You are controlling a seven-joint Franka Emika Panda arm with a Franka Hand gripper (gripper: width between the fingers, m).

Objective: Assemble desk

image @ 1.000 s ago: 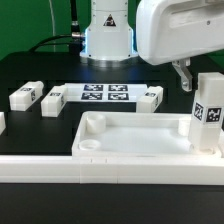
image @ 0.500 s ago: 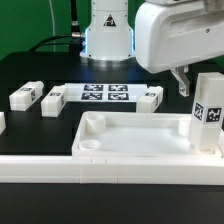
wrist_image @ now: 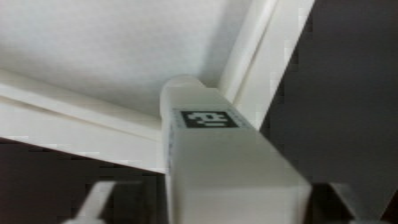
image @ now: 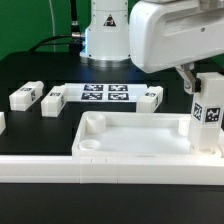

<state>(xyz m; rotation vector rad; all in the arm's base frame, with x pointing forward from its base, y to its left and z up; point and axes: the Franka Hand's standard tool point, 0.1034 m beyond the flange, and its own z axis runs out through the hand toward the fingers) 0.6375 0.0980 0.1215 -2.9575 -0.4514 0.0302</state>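
The white desk top [image: 130, 152], a tray with a raised rim, lies at the front of the black table. One white tagged leg [image: 208, 115] stands upright at its corner on the exterior view's right. My gripper [image: 200, 82] hangs over the top of that leg. In the wrist view the leg [wrist_image: 222, 150] runs between the fingers of my gripper [wrist_image: 217, 205]. A dark gap shows between one finger [wrist_image: 98, 200] and the leg, so the jaws stand open around it. The desk top's rim [wrist_image: 107, 105] lies beyond the leg.
Three loose legs [image: 24, 97] [image: 54, 101] [image: 151, 97] lie behind the desk top, around the marker board [image: 105, 94]. A long low white rail [image: 40, 166] runs along the front edge. The arm's base [image: 108, 30] stands at the back.
The hand has shifted a little toward the exterior view's left and settled over the upright leg. Its fingers have drawn closer together around the leg.
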